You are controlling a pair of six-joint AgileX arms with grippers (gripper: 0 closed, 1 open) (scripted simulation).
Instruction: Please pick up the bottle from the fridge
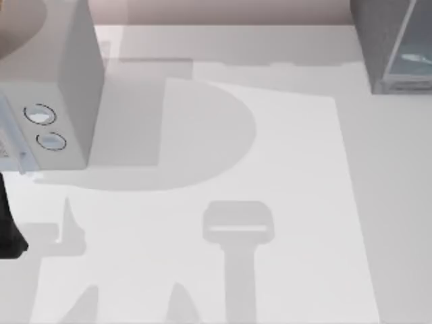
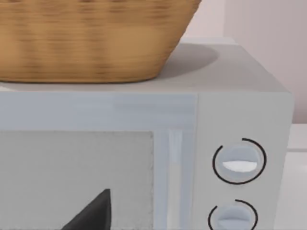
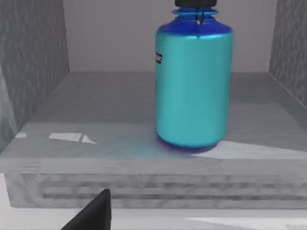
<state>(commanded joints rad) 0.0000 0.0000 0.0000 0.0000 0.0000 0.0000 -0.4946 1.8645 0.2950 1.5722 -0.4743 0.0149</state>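
The bottle (image 3: 194,84) is standing upright inside the fridge (image 3: 144,189), near its front lip, looking rigid, smooth and likely slippery, so gripping its straight body mid-height seems safest, though whether either arm's jaws are spread I cannot tell.

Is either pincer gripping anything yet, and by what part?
Nothing is held. The bottle stands upright and untouched on the fridge floor, ahead of the right pincer's fingertip.
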